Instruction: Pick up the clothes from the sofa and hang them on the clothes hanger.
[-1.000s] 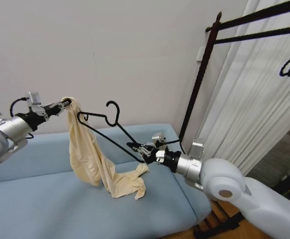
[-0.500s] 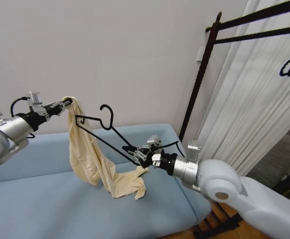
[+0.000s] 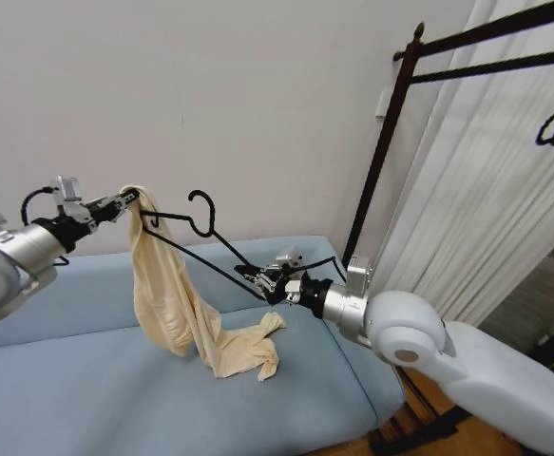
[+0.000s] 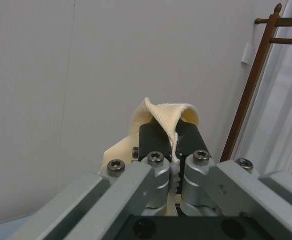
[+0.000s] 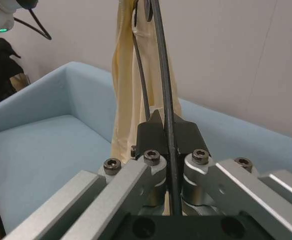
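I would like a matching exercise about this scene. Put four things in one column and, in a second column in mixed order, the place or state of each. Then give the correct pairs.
Things:
1. cream garment
2. black hanger
3. sofa
4. clothes rack

Places or states:
A. clamped in the right gripper
B. light blue, under both arms
C. dark poles, standing beside the white curtain
D. top pinched by the left gripper, lower end lying on the sofa

Pairs: 1-D, 2-A, 3-B, 4-C.
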Controlling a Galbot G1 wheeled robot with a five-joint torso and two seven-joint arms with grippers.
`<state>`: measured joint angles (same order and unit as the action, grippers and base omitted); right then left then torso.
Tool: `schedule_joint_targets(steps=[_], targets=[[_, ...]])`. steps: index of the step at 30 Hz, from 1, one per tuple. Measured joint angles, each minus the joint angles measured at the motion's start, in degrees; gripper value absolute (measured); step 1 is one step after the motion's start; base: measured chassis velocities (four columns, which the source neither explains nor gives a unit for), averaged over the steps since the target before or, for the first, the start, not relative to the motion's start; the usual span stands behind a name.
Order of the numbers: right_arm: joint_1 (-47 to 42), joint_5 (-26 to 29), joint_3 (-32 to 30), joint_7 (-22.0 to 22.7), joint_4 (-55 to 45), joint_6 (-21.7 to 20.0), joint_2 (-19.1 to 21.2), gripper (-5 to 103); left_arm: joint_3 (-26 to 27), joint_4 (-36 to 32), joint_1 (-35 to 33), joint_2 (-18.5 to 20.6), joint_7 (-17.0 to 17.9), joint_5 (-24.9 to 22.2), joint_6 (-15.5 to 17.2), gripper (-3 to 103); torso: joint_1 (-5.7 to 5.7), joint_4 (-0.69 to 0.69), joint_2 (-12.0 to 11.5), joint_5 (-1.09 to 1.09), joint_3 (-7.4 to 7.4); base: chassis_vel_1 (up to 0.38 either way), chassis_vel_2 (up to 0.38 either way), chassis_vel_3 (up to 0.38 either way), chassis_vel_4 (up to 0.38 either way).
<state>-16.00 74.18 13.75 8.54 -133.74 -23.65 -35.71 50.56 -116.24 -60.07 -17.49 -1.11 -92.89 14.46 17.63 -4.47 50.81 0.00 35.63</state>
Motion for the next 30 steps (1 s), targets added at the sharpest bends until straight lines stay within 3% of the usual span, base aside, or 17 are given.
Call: schedule_joint_targets(steps=[11,30], targets=[[-3.16,-2.63,-1.77,-0.2,-0.53,0.32,2.04,2,-0.32,0.46,-0.1,-0.5,-0.67,0.51,0.0,1,0.0,0.0,0.0,0.0,0.0,0.0,0.0,0.0,0.0],[-1.03,-4.22,-1.76,-0.12,1.56,0.38,2.96,2,-0.15,0.73,-0.27,-0.71,-1.63,0.74,-0.08,1,0.0,0.01,0.0,0.0,0.0,0.0,0.0,0.0,0.0]])
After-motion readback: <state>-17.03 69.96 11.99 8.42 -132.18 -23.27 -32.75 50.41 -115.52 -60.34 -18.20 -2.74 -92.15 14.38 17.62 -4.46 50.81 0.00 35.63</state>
